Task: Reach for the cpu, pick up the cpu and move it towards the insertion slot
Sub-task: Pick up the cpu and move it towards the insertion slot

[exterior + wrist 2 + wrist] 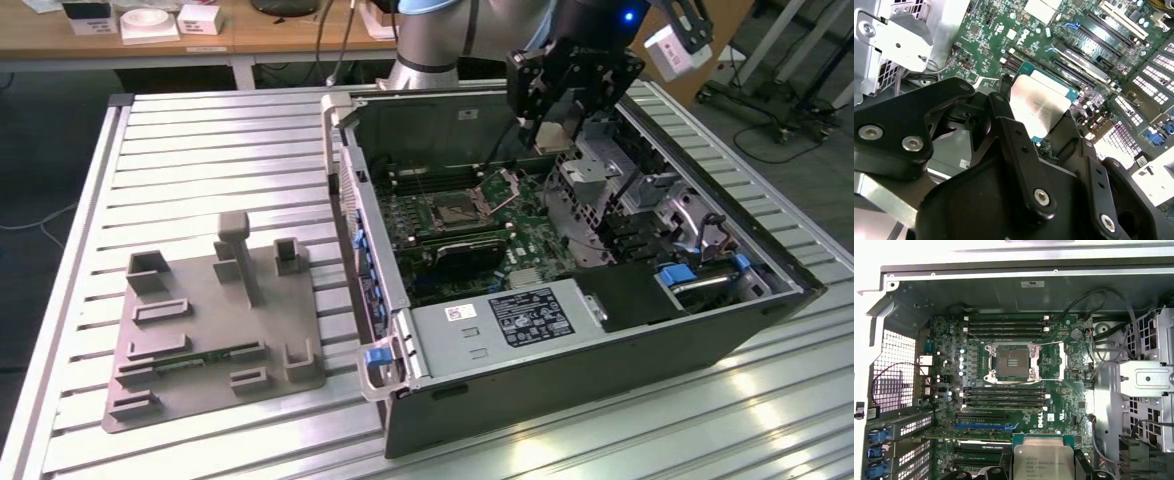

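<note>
In the second wrist view the end effector (1046,127) has its black fingers (1014,140) closed on the cpu (1041,102), which they hold by opposite edges, its pale silver top facing the camera and a teal rim showing around it. The chip hangs clear of the green motherboard (1004,30) that lies under it, with long dark card slots (1079,55) running across the board beyond the chip. In the first wrist view the same cpu (1044,462) sits at the frame's edge between the finger ends, and farther on lies the insertion slot (1011,362), a square silver frame with a dark centre; its hinged retention frame (1051,360) is swung open to one side. The chip is well apart from the slot, with a bank of memory slots (1004,395) between them and a second bank (1004,325) beyond the slot. In the exterior view the end effector (550,135) hovers over the open computer case (587,380), above the far part of the board, with the slot (450,208) below it and toward the exterior view's left. The case lies on a ribbed metal desk (200,150), and a grey plastic tray (214,330) rests on the desk toward the exterior view's left of the case.
</note>
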`<state>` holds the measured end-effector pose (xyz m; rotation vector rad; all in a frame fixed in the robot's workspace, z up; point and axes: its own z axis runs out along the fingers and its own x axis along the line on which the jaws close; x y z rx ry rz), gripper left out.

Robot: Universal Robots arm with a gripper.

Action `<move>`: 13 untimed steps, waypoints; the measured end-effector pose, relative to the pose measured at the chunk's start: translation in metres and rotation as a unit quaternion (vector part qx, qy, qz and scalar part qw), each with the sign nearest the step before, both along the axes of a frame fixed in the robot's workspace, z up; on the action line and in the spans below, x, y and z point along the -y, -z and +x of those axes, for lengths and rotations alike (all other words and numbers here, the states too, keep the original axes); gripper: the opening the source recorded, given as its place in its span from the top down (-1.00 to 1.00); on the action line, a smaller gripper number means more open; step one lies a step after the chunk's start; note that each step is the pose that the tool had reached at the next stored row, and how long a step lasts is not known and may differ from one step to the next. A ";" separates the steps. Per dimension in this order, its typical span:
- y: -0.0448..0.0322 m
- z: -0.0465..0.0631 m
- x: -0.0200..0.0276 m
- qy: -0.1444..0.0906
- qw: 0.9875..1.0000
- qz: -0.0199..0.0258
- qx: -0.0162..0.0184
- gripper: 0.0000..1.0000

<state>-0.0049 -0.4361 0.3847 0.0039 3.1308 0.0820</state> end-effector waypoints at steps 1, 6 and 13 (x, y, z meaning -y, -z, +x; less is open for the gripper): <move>0.0000 0.000 0.0000 0.000 1.000 0.000 0.000 -0.09; 0.0000 0.000 0.0000 0.000 1.000 0.000 0.000 -0.09; 0.0000 0.003 0.0000 0.000 1.000 0.000 0.000 -0.09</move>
